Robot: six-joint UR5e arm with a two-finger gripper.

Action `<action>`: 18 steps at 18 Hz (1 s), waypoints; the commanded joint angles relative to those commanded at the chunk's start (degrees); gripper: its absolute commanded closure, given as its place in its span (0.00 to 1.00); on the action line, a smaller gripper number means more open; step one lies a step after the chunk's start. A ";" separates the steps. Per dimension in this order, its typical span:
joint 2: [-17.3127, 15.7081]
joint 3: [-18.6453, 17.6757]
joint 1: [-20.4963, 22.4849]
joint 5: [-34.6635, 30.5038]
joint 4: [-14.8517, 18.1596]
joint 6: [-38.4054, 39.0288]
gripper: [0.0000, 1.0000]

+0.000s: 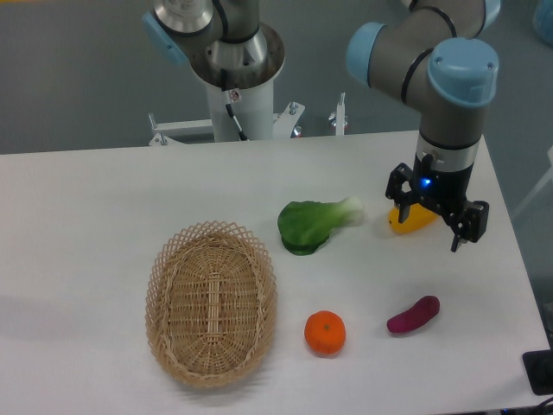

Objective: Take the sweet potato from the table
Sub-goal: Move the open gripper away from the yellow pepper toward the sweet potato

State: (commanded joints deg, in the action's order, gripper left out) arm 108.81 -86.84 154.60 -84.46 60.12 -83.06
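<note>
One sweet potato [413,315] lying on the white surface [86,225], just right of one orange [325,333]. One wicker basket [212,303] well left of the orange. One leafy green vegetable [315,223] above the orange. One yellow-orange item [413,219] beyond the sweet potato, partly hidden behind one gripper [436,226]. Gripper spread wide, holding nothing, apart from the sweet potato.

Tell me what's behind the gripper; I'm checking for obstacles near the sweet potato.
A yellow-orange item lies behind the gripper, partly covered by it. Its hidden part and exact identity can't be made out.
</note>
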 joint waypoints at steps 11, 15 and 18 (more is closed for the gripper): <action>1.84 -0.97 -0.18 -0.17 -2.37 -0.70 0.00; 4.48 -0.71 -0.44 -0.35 -3.60 -0.70 0.00; 7.99 0.09 -0.88 -3.85 -5.62 -3.50 0.00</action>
State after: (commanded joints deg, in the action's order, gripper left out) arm 116.79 -86.75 153.72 -88.31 54.50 -86.56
